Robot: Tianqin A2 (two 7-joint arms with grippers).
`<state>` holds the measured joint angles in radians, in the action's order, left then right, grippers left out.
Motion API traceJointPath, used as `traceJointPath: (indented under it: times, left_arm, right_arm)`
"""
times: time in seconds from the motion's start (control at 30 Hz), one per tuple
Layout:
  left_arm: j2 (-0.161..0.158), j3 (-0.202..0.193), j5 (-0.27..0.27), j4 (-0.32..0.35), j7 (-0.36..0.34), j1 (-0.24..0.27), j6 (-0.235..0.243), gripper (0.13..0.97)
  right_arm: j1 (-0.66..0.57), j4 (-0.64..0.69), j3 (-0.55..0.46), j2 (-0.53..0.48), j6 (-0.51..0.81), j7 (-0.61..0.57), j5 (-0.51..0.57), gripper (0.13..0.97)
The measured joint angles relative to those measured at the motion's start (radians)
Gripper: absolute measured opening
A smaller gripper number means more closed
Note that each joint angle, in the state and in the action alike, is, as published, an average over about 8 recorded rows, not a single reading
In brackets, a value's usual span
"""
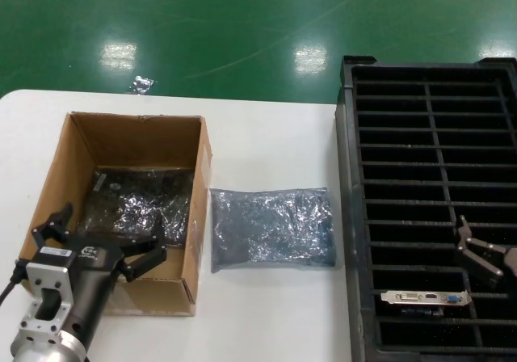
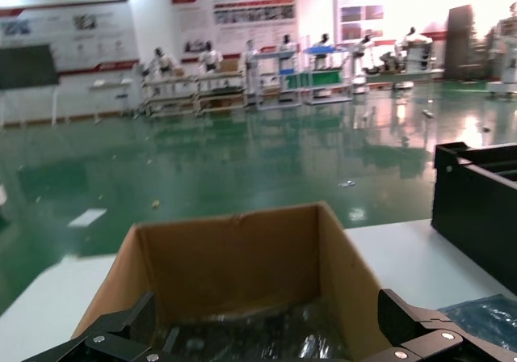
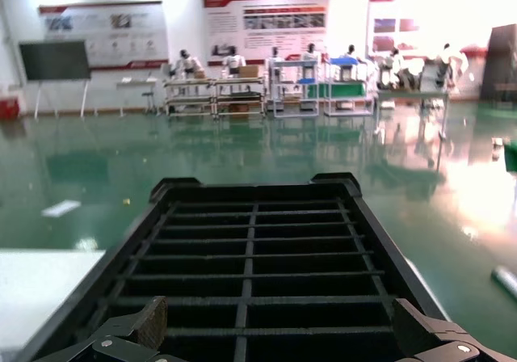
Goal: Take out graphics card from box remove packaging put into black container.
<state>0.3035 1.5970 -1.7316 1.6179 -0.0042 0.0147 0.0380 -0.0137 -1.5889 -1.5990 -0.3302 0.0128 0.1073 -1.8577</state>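
The brown cardboard box (image 1: 81, 148) stands on the white table at the left, with bag-wrapped dark cards (image 1: 141, 204) inside. My left gripper (image 1: 101, 245) is open over the box's near end, empty; the box also shows in the left wrist view (image 2: 234, 265). An empty crinkly grey-silver bag (image 1: 273, 227) lies flat on the table beside the box. The black container (image 1: 432, 95) stands at the right. The graphics card (image 1: 426, 299), with silver bracket and blue port, lies in a near slot. My right gripper (image 1: 478, 253) is open and empty just above the tray, beyond the card. The tray fills the lower middle of the right wrist view (image 3: 254, 257).
The table (image 1: 266, 136) is white with a rounded far left corner. A small scrap of shiny plastic (image 1: 142, 84) lies on the green floor beyond it. The tray's far left corner shows in the left wrist view (image 2: 477, 200).
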Motion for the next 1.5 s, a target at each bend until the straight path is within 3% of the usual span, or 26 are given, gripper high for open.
traceJointPath:
  times: [0.2,1.5]
  left_arm:
    - [-0.002,0.001,-0.030,-0.008,0.002,-0.006,-0.017,0.966]
    - [-0.002,0.001,-0.031,-0.008,0.002,-0.007,-0.017,0.966]
  right_arm:
    - [0.006,-0.005,0.000,0.013,-0.006,-0.047,0.025,0.966]
    - [0.006,-0.005,0.000,0.014,-0.006,-0.049,0.026,0.966]
